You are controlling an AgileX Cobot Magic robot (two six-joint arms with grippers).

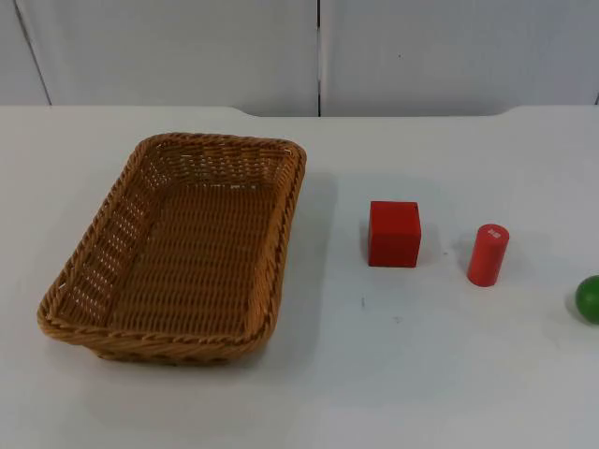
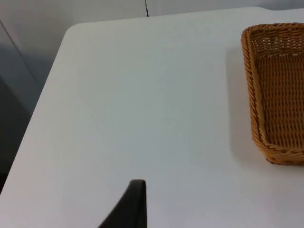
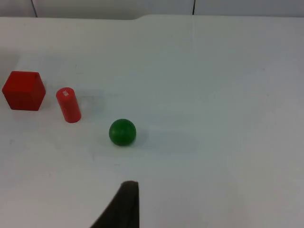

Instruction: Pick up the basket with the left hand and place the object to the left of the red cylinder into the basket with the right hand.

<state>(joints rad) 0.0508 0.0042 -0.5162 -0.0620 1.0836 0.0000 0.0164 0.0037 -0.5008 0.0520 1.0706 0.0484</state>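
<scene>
Wicker basket empty on tabletop, unlifted. Red cube just left of red cylinder; green ball beyond. My claws' opening: cannot tell. Risk: right claw grabs cylinder, same colour.

- The basket lies flat on the white table, nothing inside it and nothing over its open top.
- On the basket's far side from the blocks, bare table runs out to the edge, seen from the left wrist; only one fingertip stands there.
- Between the basket and the red cube there is an open strip of table.
- Beyond the cube from the basket, the red cylinder stands upright, near the cube but apart, a narrow gap between them.
- Farther still from the basket, the green ball rests apart from the cylinder.
</scene>
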